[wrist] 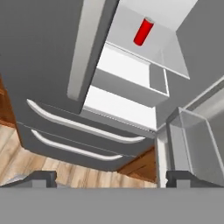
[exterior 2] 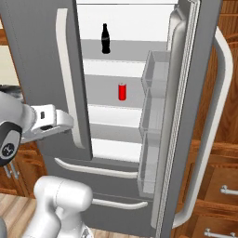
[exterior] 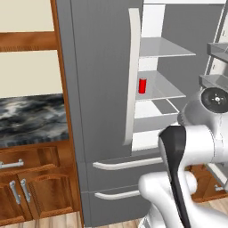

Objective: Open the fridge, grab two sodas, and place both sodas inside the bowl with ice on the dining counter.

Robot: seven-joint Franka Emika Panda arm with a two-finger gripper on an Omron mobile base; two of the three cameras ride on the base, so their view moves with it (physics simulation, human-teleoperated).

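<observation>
Wood-floored kitchen (wrist: 65, 168), fridge (exterior 2: 42, 56) right door open, hand (wrist: 111, 179) spread wide, empty

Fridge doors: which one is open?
The right door, swung wide with bins inside showing. The left door is shut flat, hiding its side of the fridge.

You find no readable text, label, brand or number anywhere: the fridge (exterior 2: 42, 69), the soda (exterior 2: 106, 38) and the red can (exterior 2: 122, 91) all look plain.
</observation>
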